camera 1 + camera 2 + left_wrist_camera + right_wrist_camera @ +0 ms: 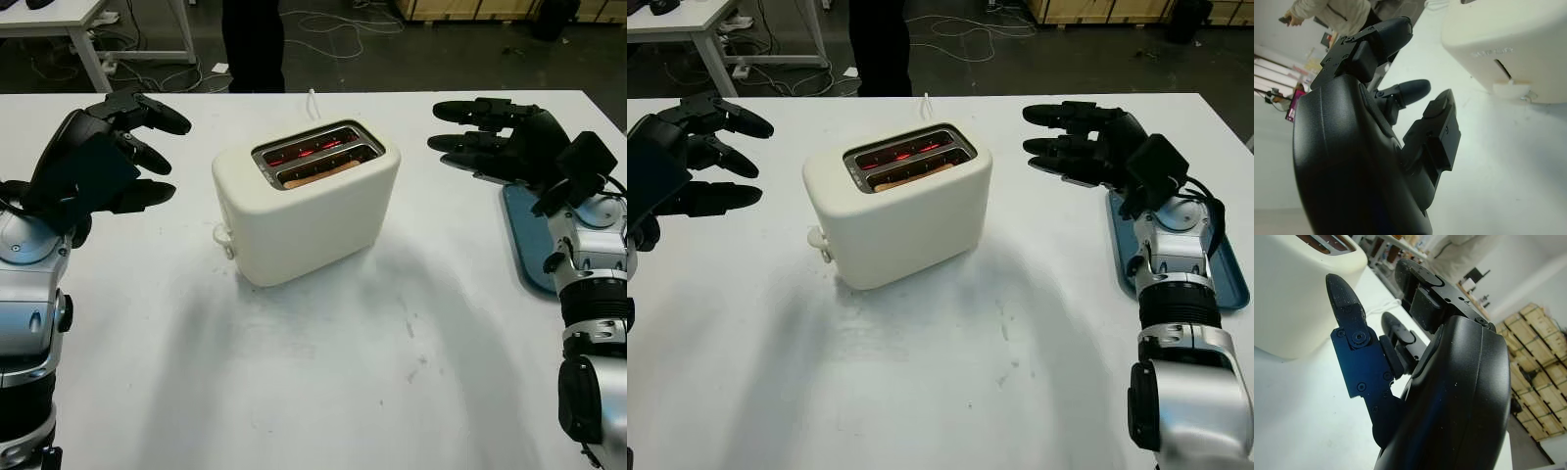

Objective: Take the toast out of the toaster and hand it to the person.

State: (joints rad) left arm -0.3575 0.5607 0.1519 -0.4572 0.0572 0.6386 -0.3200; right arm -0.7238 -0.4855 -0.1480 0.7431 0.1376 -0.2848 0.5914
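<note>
A cream two-slot toaster (309,211) stands in the middle of the white table (323,392), its heating wires glowing red. A slice of toast (323,173) sits low in the nearer slot; the farther slot shows only the glow. My left hand (132,147) hovers open to the left of the toaster, holding nothing. To the right of the toaster my right hand (470,132) is raised open, also holding nothing. The toaster's lever (1513,88) faces the left hand. A person (253,44) in dark trousers stands behind the table's far edge.
A blue tray (1215,264) lies on the table at the right, under my right forearm. A white cable (313,101) runs from the toaster's back over the far edge. Another white table (59,24) stands at the back left, with cables on the floor.
</note>
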